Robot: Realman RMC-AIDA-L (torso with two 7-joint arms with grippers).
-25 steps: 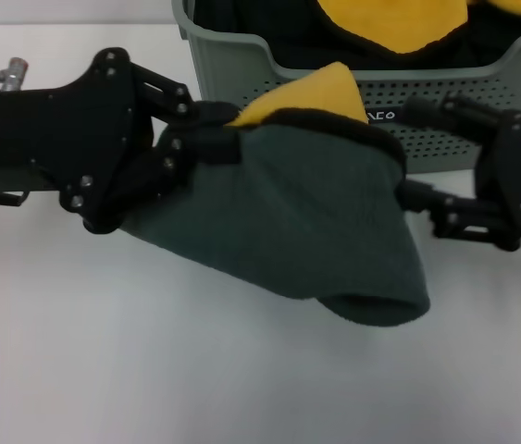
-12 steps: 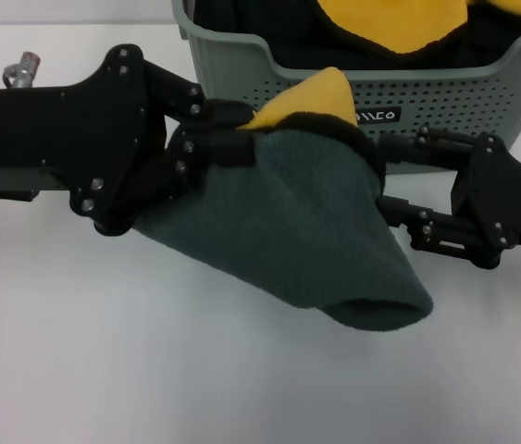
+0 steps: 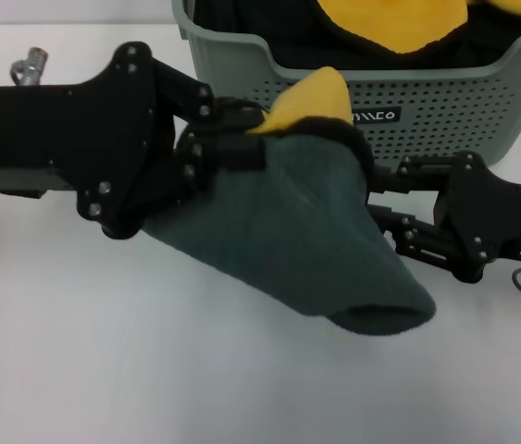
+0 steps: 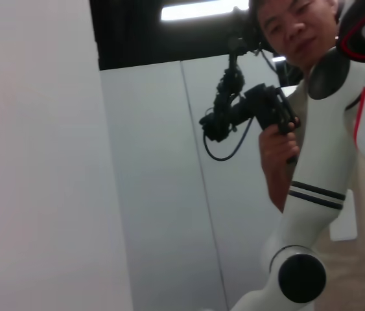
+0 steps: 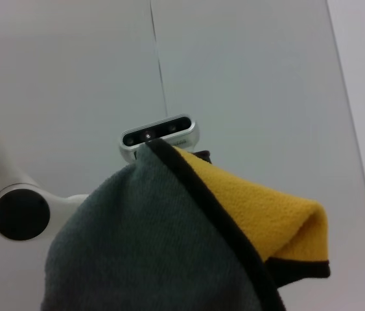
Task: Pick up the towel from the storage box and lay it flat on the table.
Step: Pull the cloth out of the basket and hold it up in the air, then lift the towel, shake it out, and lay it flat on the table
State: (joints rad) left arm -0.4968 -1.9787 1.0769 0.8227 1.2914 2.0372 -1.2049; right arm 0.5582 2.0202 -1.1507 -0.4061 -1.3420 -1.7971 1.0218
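The towel (image 3: 297,231) is dark grey-green with black edging and a yellow reverse side showing at its top fold. It hangs between my two grippers just in front of the storage box (image 3: 445,102), and its lower fold hangs above the table (image 3: 103,361). My left gripper (image 3: 246,139) is shut on the towel's upper left corner. My right gripper (image 3: 373,185) is closing on its upper right edge, with the fingertips partly hidden by cloth. The towel (image 5: 150,246) fills the lower part of the right wrist view. The left wrist view shows no towel.
Yellow cloths (image 3: 385,18) with black edging lie inside the box at the back. A small metal fitting (image 3: 29,67) sits at the far left beside my left arm. White table stretches in front of the towel.
My left gripper has moved right and my right gripper has moved left, closer to the towel's upper right edge. The cloth between them sags more.
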